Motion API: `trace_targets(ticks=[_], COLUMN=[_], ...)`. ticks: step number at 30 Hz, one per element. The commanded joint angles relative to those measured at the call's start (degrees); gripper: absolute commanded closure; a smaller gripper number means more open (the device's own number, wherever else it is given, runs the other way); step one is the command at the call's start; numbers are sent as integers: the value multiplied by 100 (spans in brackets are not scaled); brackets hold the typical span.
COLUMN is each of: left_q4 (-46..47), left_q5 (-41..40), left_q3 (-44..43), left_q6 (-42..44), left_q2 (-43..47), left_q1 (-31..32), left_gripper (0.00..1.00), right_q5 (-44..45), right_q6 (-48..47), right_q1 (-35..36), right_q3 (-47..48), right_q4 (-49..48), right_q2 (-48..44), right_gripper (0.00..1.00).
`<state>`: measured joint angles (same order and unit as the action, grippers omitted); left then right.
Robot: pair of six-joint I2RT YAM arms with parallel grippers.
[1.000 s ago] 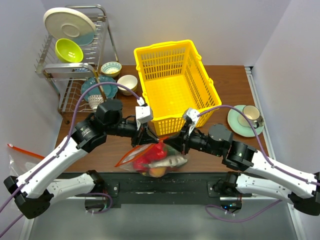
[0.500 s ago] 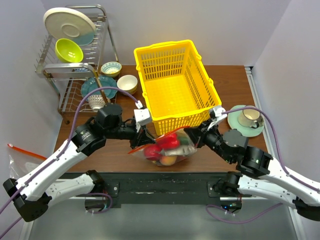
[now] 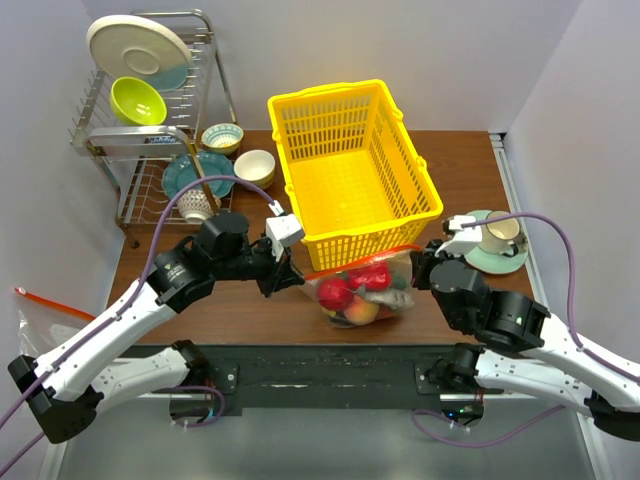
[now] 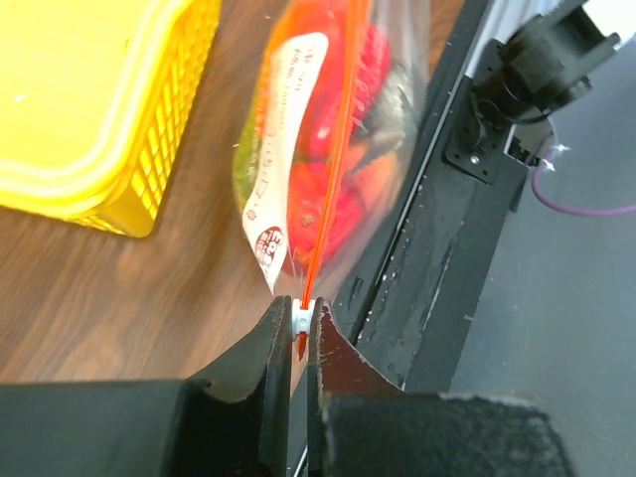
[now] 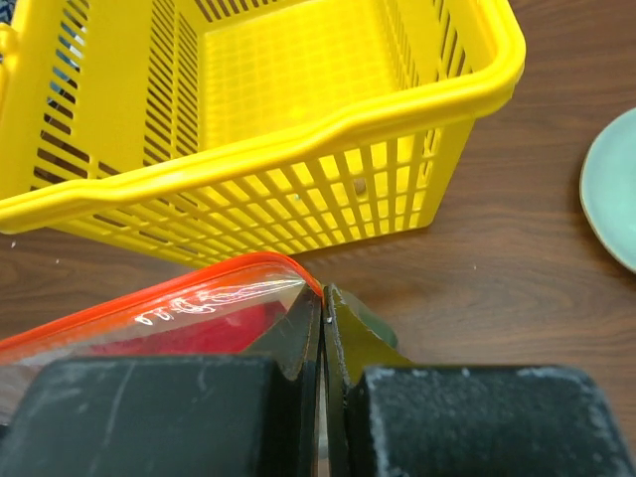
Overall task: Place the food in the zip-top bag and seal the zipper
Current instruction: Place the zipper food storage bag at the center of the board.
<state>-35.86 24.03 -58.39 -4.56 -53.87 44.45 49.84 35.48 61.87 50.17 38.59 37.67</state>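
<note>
Along the table's (image 3: 470,180) left edge stands the dish rack (image 3: 150,120). In front of it I have a strip of bare wood running to the front edge. My left arm reaches across that strip, elbow out to the left and forearm pointing right. The left gripper (image 3: 293,275) is nearly closed, pinching the white end piece at the left end of the zipper (image 3: 360,262).

The zip-top bag (image 3: 370,295) hangs from that strip close to the table's front edge, just before the near wall of the yellow basket (image 3: 350,170). The food (image 3: 345,292) is inside it; red and peach-coloured pieces show through the plastic.

The right gripper (image 3: 422,260) is closed tight on the zipper's right end. Its arm is folded back, with the wrist beside the cup and saucer (image 3: 495,240) near the right edge. Bare wood lies behind the saucer toward the back right corner.

Compared with a second ago, the bag has moved right, away from the middle of the front edge. The grippers have drawn apart, so the zipper now runs straight between them instead of sagging.
</note>
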Motion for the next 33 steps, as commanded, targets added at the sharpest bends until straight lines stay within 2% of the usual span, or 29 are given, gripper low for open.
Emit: trace_targets(ticks=[1, 9, 15, 16, 19, 23, 24, 25, 28, 31, 33], left_q4=[-387, -571, -712, -730, -782, -800, -765, -713, -528, -396, -439], left_q5=[-644, -1312, -2393, -2786, -3070, -3404, -3405, -3362, -3396, -3309, -3256], left_q3=[-84, -269, -611, -673, -884, -920, -868, -832, -735, -814, -971], left_q6=[-361, -985, -1267, -1302, -1337, -1329, -1328, -1328, -1328, -1346, -1355], left_q2=[166, -9, -641, -712, -967, -1082, -1065, -1038, -1012, -915, -749], left_q1=[-6, -6, -24, -32, -129, -217, -217, -226, -235, -235, -235], left_gripper=[100, 100, 100, 100, 100, 100, 100, 99, 71, 57, 54], right_q5=[817, 254, 358, 420, 290, -281, -326, -361, -432, -519, -564], right_q6=[389, 328, 345, 354, 170, -15, -59, -120, -121, -173, -243], right_q1=[-69, -69, -78, -87, -332, -1252, -1282, -1291, -1291, -1291, -1291], right_q3=[133, -51, 1, -7, 10, 45, 63, 63, 98, 317, 545], right_q4=[422, 167, -35, -97, -404, -624, -651, -660, -695, -537, -344], right_q2=[-137, 187, 943, 1005, 1198, 1435, 1462, 1541, 1620, 1621, 1481], right_gripper=[100, 100, 100, 100, 100, 100, 100, 91, 57, 51, 48])
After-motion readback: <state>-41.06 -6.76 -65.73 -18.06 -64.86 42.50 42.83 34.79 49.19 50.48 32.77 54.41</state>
